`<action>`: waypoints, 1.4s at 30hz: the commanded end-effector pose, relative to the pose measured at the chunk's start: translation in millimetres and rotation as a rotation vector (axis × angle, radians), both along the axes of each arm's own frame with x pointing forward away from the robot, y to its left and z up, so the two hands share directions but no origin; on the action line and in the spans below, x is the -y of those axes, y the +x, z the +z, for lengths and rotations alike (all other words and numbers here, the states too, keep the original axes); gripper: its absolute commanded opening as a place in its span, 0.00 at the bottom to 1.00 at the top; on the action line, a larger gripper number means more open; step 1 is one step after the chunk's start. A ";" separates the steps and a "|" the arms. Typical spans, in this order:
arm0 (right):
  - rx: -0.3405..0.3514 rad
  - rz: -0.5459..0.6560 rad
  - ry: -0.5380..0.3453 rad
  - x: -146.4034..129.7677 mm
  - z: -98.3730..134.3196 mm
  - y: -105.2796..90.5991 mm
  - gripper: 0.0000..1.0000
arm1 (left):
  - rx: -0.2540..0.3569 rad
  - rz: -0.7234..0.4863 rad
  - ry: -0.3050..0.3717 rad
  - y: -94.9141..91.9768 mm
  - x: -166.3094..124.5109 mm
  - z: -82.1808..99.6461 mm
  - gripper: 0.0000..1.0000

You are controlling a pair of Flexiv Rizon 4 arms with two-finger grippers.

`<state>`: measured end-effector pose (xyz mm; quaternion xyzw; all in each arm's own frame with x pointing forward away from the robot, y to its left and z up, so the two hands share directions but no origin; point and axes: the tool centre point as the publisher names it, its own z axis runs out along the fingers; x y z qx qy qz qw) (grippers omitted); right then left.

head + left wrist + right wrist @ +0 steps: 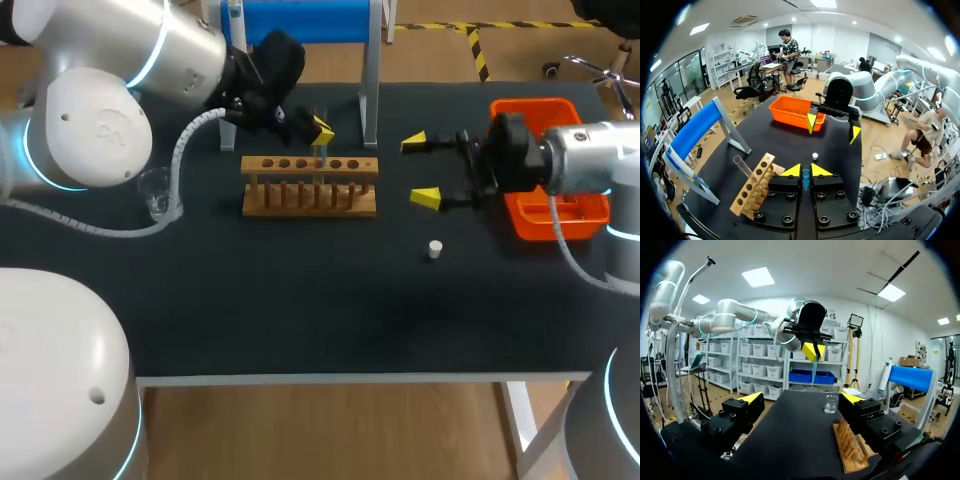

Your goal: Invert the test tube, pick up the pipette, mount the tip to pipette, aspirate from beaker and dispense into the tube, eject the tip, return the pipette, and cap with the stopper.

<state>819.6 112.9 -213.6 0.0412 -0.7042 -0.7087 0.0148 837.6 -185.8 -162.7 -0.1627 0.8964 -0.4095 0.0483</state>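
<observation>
Holding the pipette tip (320, 153), your left gripper (322, 130) is clenched on its upper part, and the tip hangs upright over the wooden rack (310, 185). Judge it light, stiff, slick and breakable, so grip near the top, gently. Your right gripper (420, 170) stands released at the rack's 3 o'clock. Count 1 held pipette tip, 1 clear tube (742, 166) standing in the rack, 1 beaker (155, 192) at 9 o'clock, 1 stopper (434, 248) at 4 o'clock, and 1 orange tray (535, 108) at 3.

rack (310, 186) is tan wood, bin (535, 108) bright orange, table (300, 310) black. stopper (435, 248) is white, pipette tip looks blue.
</observation>
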 end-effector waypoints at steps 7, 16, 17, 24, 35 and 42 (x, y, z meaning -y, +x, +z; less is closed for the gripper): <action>-0.038 0.002 -0.032 -43.4 15.4 8.9 1.00 | -0.004 -0.001 0.006 0.6 0.0 1.3 0.00; -0.047 0.013 -0.033 -69.1 15.7 11.6 1.00 | -0.004 -0.001 0.006 0.6 0.0 1.3 0.00; -0.046 0.012 -0.032 -71.6 15.7 11.4 1.00 | -0.004 -0.001 0.006 0.6 0.0 1.3 0.00; -0.060 0.003 -0.026 -88.0 16.5 13.9 1.00 | -0.004 -0.001 0.006 0.6 0.0 1.3 0.00; -0.066 -0.003 -0.018 -108.3 17.9 10.6 1.00 | -0.004 -0.001 0.006 0.6 0.0 1.3 0.00; -0.068 -0.003 -0.013 -115.3 17.7 8.0 1.00 | -0.004 -0.001 0.006 0.6 0.0 1.3 0.00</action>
